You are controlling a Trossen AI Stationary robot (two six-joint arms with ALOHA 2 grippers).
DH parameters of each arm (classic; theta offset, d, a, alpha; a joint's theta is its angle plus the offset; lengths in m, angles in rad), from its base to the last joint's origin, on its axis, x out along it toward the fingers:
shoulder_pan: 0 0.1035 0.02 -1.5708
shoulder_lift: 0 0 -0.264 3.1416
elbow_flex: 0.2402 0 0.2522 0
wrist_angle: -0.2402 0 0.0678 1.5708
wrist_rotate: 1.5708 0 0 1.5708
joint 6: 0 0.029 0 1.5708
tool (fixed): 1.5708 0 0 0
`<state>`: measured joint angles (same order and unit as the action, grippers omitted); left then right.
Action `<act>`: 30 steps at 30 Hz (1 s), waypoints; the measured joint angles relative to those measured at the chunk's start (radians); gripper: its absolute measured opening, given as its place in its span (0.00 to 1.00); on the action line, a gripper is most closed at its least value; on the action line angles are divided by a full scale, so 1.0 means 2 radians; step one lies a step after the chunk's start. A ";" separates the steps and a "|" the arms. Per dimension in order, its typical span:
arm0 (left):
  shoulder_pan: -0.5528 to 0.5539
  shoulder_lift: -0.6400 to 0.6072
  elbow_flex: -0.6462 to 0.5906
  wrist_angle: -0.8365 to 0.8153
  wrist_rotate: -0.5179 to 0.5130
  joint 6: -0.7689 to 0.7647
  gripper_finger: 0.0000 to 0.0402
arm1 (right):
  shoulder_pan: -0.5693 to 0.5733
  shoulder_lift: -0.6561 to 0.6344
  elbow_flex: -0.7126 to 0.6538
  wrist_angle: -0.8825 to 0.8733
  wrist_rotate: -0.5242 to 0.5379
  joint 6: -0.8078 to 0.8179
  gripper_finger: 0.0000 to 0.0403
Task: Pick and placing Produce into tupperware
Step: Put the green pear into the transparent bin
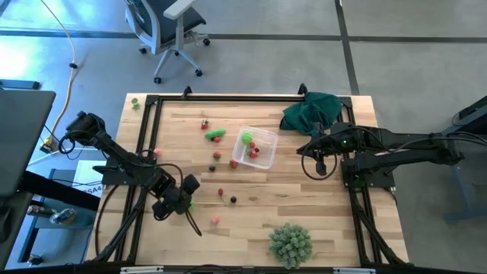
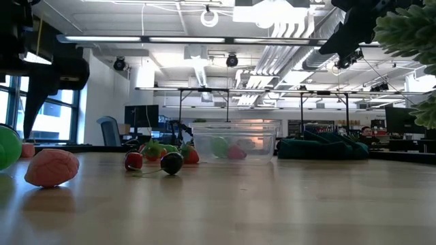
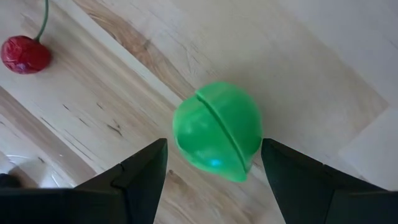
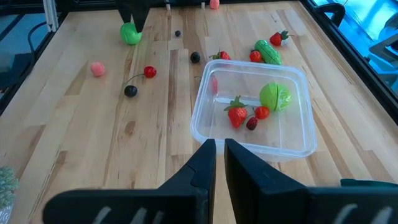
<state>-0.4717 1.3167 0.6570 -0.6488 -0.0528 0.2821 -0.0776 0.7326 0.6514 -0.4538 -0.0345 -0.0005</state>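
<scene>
My left gripper (image 3: 214,155) is closed on a piece near the table's left side, pointing down. Its two fingers stand on either side of a bright green round produce piece (image 3: 217,130), gripping it. That piece also shows in the right wrist view (image 4: 130,33) and the low view (image 2: 7,146). The clear tupperware (image 1: 255,148) stands mid-table and holds a strawberry (image 4: 236,114), a green piece (image 4: 275,97) and small berries. My right gripper (image 4: 219,155) is shut and empty, raised just right of the tupperware.
Loose produce lies on the table: a green cucumber-like piece (image 1: 215,135), two stemmed cherries (image 2: 134,161), a pink piece (image 2: 51,167) and small red and dark berries (image 1: 233,200). A dark green cloth (image 1: 312,113) lies at the far right and a spiky ball (image 1: 291,242) at the near edge.
</scene>
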 joint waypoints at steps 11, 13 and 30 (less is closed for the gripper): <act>0.000 0.031 0.000 0.027 0.011 -0.037 0.62 | 0.000 0.000 0.000 -0.001 0.000 0.000 0.06; 0.000 0.040 0.000 0.035 0.013 -0.048 0.62 | 0.000 0.000 0.000 -0.003 0.000 0.000 0.06; 0.000 0.048 0.000 0.043 0.021 -0.124 0.62 | 0.000 0.000 0.000 -0.004 0.000 0.000 0.06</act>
<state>-0.4717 1.4124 0.6567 -0.5631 -0.0109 0.0350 -0.0778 0.7330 0.6514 -0.4618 -0.0343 -0.0005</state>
